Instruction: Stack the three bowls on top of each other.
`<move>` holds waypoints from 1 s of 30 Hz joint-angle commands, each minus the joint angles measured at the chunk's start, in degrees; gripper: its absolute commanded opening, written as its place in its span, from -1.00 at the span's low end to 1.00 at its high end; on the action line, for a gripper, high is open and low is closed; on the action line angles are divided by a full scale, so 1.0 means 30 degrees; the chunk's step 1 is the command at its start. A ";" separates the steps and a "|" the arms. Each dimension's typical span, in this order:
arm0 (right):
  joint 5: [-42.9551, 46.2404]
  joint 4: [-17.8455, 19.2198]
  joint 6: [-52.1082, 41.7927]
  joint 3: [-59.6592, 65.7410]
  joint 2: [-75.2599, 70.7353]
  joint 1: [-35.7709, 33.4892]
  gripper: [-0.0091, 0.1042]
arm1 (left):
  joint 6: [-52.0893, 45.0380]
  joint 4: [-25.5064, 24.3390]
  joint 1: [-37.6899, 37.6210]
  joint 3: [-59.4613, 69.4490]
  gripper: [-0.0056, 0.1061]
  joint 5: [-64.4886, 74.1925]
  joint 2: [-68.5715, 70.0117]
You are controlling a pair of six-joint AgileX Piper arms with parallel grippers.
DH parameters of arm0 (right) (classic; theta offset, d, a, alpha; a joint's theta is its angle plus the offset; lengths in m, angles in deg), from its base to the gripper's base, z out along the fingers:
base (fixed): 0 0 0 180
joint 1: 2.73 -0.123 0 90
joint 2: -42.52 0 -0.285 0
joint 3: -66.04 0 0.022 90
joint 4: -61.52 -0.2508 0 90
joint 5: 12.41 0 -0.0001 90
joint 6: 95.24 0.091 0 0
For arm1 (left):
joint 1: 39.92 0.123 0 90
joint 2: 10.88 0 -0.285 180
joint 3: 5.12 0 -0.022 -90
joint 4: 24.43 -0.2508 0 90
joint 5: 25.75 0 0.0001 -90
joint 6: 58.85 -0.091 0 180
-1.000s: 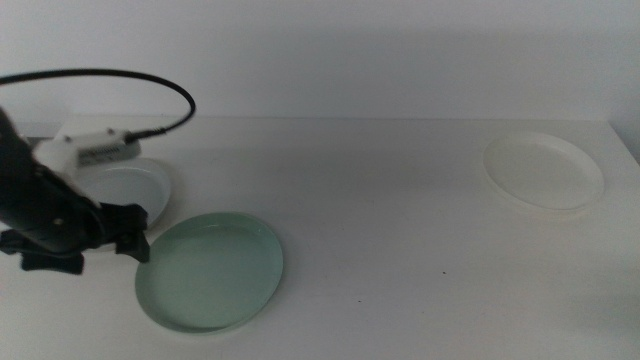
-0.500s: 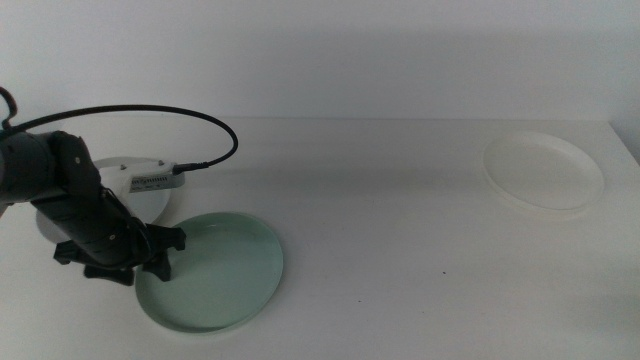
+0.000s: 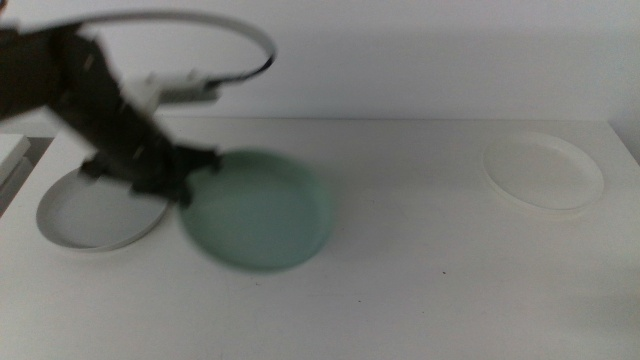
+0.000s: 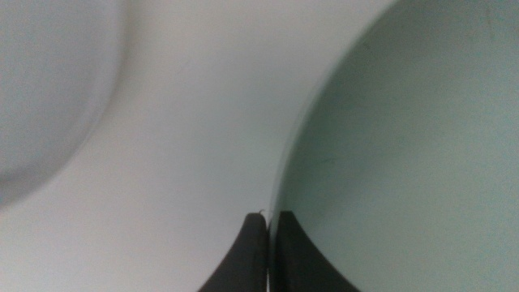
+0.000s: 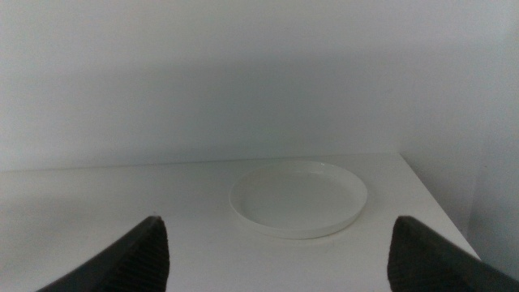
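Counter [image 3: 400, 290] white. Green bowl [image 3: 258, 208] lifted over left-centre, blurred, pinched at its left rim by left claw [image 3: 185, 185], jaws clenched on rim. Grey bowl [image 3: 95, 212] at left edge, just left of claw: nearest stacking target, left arm closer. White bowl [image 3: 545, 170] near back right corner. Right claw [image 5: 276, 251] spread wide, empty, facing white bowl.

Left gripper [image 3: 183, 181] grips mint bowl [image 3: 258, 210] (blurred) beside grey bowl [image 3: 95, 213].
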 commanded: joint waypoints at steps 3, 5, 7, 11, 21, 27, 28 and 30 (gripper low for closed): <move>0.0236 0.0237 -0.0139 0.0045 -0.0090 -0.0014 0.80 | 0.0584 -0.0271 -0.2064 -0.4226 -0.93 0.1902 -0.1603; 0.0236 0.0237 -0.0139 0.0045 -0.0090 -0.0014 0.80 | 0.0921 -0.0433 -0.2877 -0.5900 -0.93 0.2227 -0.2843; 0.0236 0.0237 -0.0139 0.0045 -0.0090 -0.0014 0.80 | 0.0922 -0.0399 -0.3389 -0.7091 -0.93 0.2521 -0.4120; 0.0236 0.0237 -0.0139 0.0045 -0.0090 -0.0014 0.80 | 0.0692 0.0086 -0.3934 -0.8189 -0.93 0.2699 -0.5904; 0.0236 0.0237 -0.0139 0.0045 -0.0090 -0.0014 0.80 | -0.0447 0.2080 -0.3973 -0.8155 -0.93 0.1789 -0.8293; 0.0236 0.0237 -0.0139 0.0045 -0.0090 -0.0014 0.80 | -0.0687 0.2228 -0.3973 -0.8155 -0.77 0.1691 -0.8735; 0.0236 0.0237 -0.0139 0.0045 -0.0090 -0.0014 0.80 | -0.0687 0.2054 -0.3973 -0.8155 -0.67 0.1691 -0.8735; 0.0236 0.0237 -0.0139 0.0045 -0.0090 -0.0014 0.80 | -0.0687 0.1955 -0.3937 -0.8155 -0.37 0.1908 -0.8653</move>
